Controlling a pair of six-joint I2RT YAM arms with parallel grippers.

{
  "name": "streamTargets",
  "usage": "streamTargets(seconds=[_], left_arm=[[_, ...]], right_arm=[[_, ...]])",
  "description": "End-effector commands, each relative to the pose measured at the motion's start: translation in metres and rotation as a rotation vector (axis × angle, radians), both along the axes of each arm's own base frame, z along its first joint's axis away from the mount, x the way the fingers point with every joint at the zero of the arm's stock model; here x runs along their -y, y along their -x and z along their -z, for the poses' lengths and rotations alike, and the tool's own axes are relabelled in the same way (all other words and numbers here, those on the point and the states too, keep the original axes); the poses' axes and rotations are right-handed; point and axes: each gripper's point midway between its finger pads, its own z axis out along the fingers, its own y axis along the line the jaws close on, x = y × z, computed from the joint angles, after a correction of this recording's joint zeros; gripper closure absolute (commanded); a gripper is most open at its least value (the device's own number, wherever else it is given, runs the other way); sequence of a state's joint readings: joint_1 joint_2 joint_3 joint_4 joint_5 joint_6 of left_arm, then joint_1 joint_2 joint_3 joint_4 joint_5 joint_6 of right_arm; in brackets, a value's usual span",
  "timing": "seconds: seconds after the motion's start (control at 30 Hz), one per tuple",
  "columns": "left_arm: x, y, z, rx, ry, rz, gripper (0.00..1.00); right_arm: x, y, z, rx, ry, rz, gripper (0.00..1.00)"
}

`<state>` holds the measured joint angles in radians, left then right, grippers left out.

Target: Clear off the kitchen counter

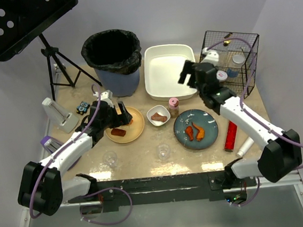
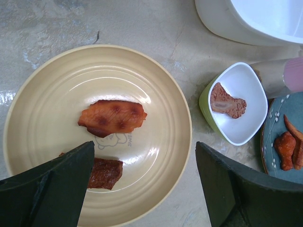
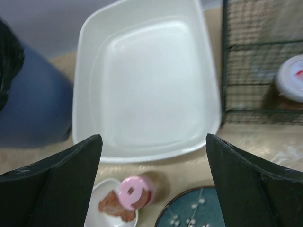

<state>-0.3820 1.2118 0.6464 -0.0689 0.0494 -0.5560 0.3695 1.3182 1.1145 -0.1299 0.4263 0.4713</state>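
Observation:
The beige mottled kitchen counter holds a tan plate with two pieces of meat, a small white bowl with a piece of meat, a pink-capped jar and a blue plate with fried pieces. My left gripper hovers open over the tan plate; the dark meat piece lies by its left finger. My right gripper is open and empty, raised over the near edge of the white tub. The tub, jar and bowl show in the right wrist view.
A black-lined bin stands at the back. A black wire basket with jars is at the back right. Two clear glasses stand near the front edge. A red tube and a white tube lie at the right.

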Motion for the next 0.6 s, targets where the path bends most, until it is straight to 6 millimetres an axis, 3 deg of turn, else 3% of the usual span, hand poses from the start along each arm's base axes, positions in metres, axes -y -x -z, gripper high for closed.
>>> streamTargets(seconds=[0.0,0.2,0.57], left_arm=[[0.007,-0.012,-0.022,0.067,0.021,0.018,0.08],[0.005,-0.01,-0.023,0.072,0.018,0.011,0.08],[0.003,-0.009,-0.025,0.076,0.015,0.007,0.08]], right_arm=[[-0.052,0.02,0.046,-0.119,-0.024,-0.107,0.07],[-0.089,0.026,0.097,-0.217,0.042,-0.153,0.09],[-0.109,0.026,0.144,-0.305,0.109,-0.183,0.14]])
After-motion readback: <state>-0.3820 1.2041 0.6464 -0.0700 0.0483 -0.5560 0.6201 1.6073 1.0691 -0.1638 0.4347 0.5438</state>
